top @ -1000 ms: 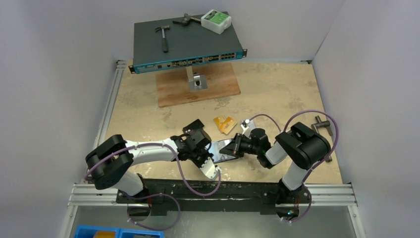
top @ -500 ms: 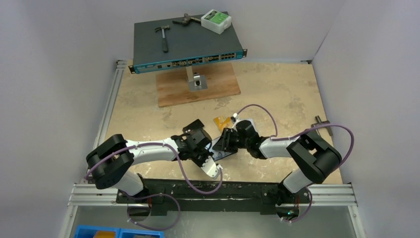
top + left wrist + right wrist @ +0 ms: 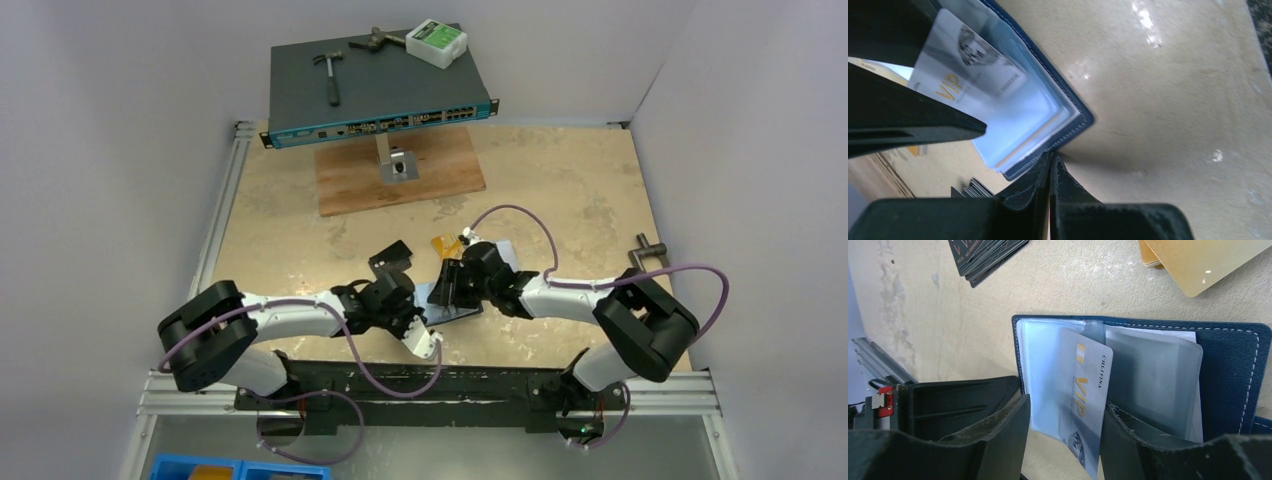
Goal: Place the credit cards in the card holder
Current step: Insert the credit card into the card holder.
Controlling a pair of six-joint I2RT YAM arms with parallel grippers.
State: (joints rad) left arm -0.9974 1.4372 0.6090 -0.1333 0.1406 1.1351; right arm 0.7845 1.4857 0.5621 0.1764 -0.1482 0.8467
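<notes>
The card holder (image 3: 1233, 370) lies open on the table (image 3: 1173, 100) towards 6 o'clock, between the two arms. A silver-grey VIP card (image 3: 1083, 390) sits partly tucked into one of its clear sleeves. The right gripper (image 3: 1064, 407) straddles this card with its jaws apart, and a gap shows on one side. The left gripper (image 3: 1050, 159) is closed tight, with its tips against the holder's stitched edge. In the right wrist view, gold cards (image 3: 1198, 260) lie at 1 o'clock from the holder and fanned black cards (image 3: 985, 252) at 11 o'clock.
</notes>
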